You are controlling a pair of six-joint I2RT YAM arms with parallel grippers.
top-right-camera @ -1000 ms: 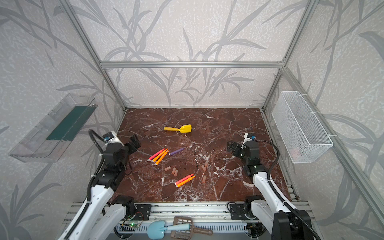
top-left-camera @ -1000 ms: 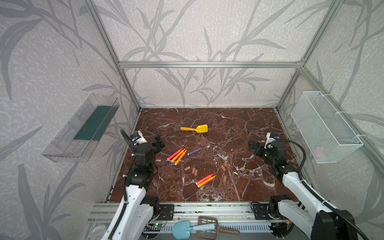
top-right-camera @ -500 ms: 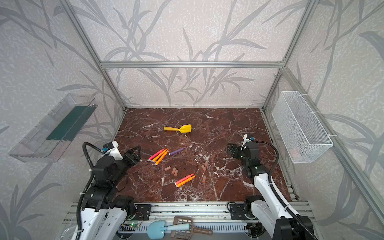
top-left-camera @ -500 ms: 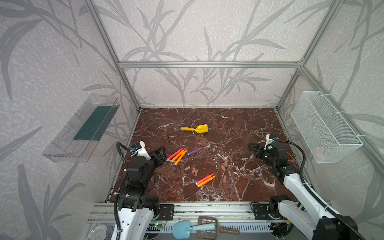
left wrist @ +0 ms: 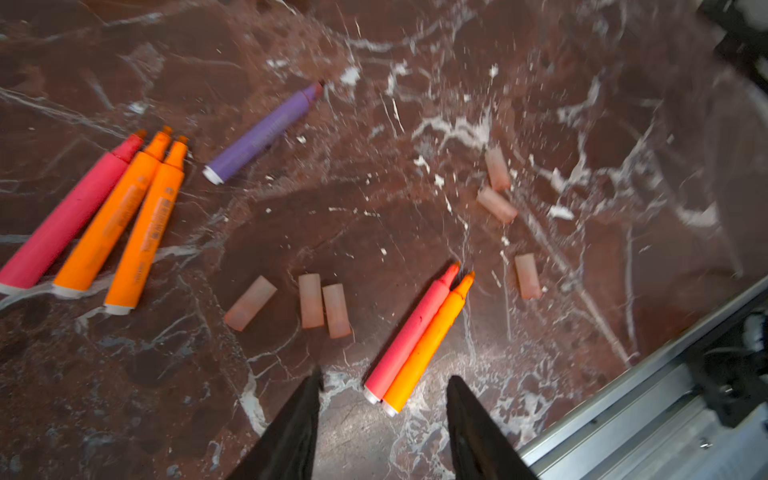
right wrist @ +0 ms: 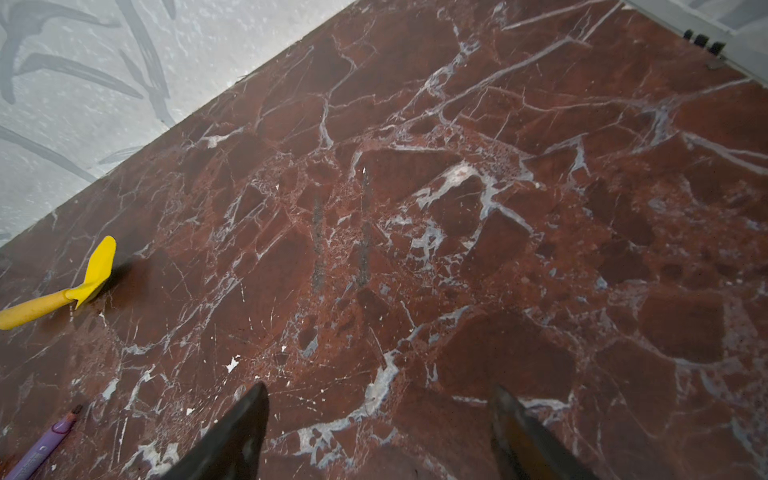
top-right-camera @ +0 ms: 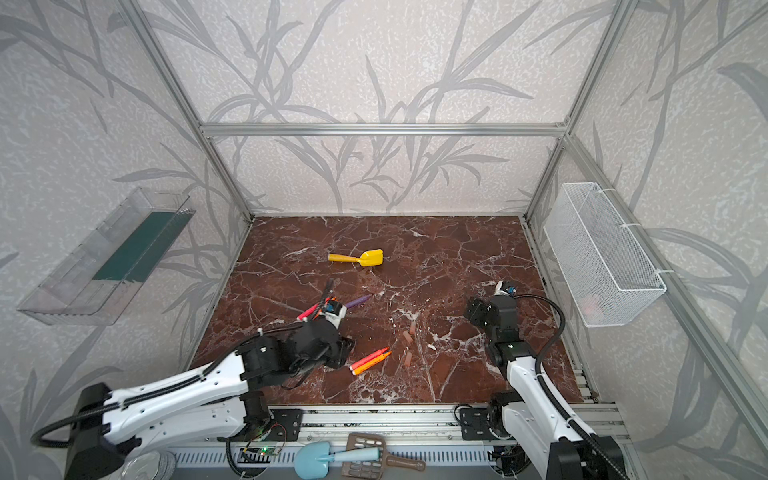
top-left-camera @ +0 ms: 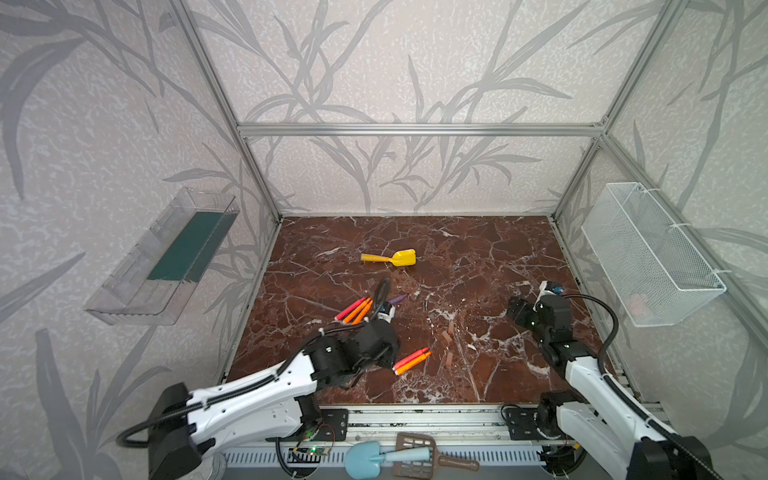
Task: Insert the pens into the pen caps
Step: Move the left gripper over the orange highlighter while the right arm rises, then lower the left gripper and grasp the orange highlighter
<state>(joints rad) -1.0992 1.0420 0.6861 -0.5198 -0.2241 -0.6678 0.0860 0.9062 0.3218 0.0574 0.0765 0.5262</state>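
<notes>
Near left of the table (top-left-camera: 478, 257): left arm reaches in low; left fingers (left wrist: 295, 428) spread, nothing between them, poised over the white butt ends of the near pen pair (left wrist: 415, 336); no contact evident. The pair is one pink-red and one orange pen, lying flush side by side, tips pointing far-right.

Caps: left cap trio (left wrist: 311, 301) lies just left of that pair, hidden under the arm in both top views; right cap trio (top-left-camera: 446, 336) lies just right of it, one cap nearer, two close together a little farther; all six on their sides, none on a pen.

Mid-depth: right fingers (right wrist: 237, 440) spread, empty, over bare table on the right, well apart from every pen; three-pen cluster (top-left-camera: 355, 309) at left-centre, one pink-red and two orange, touching; purple pen (top-left-camera: 397, 298) just right of it, alone.

Far centre: yellow shovel (top-left-camera: 390, 258); not part of the job.

Handling, judged: pens light, stiff, smooth and round, so likely to roll; grip across mid-barrel, tip end left free; touching neighbours may get dragged or knocked; the purple one looks the cleaner pick. Caps tiny, very light, probably thin-walled and skittish; pinch gently near the closed end, mouth left clear.
</notes>
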